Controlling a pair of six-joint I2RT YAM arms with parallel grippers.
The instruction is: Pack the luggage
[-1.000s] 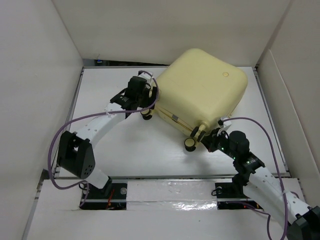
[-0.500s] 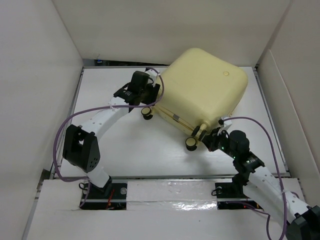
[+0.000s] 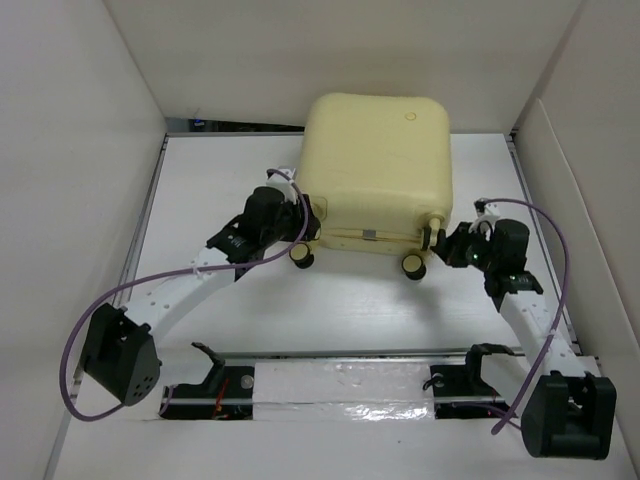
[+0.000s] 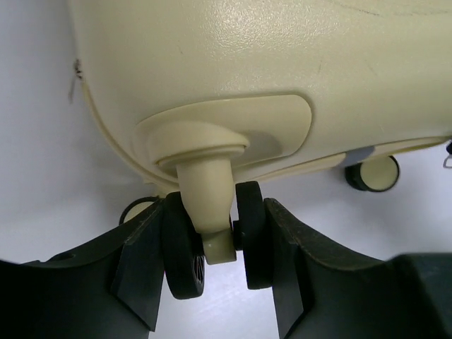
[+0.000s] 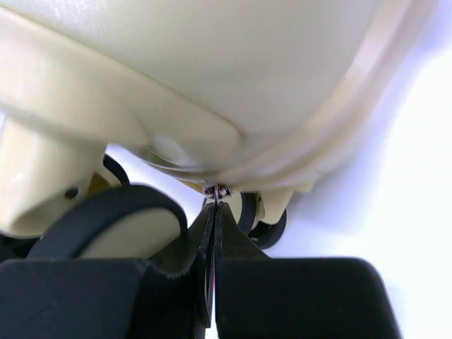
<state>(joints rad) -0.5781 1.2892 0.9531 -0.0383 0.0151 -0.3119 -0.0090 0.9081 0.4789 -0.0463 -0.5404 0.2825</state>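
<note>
The luggage (image 3: 375, 160) is a closed pale-yellow hard-shell suitcase lying flat at the back middle of the table, its caster wheels facing the near edge. My left gripper (image 3: 303, 224) is at its near left corner, shut on a black-and-cream caster wheel (image 4: 212, 233), with the fingers (image 4: 141, 261) pressing both sides. The shell (image 4: 247, 56) fills the left wrist view above. My right gripper (image 3: 438, 246) is at the near right corner; its jaws (image 5: 214, 212) are pressed together on a thin metal zipper pull (image 5: 216, 191) under the shell (image 5: 212, 63).
Two more casters (image 3: 412, 265) (image 3: 302, 257) rest on the white table (image 3: 350, 310). White enclosure walls stand at the left (image 3: 80, 200), back and right (image 3: 590, 200). Purple cables loop from both arms.
The suitcase has swung round and shifted left, so its wheel side now faces the near edge squarely. The left gripper came nearer with its caster; the right gripper moved right and farther back.
</note>
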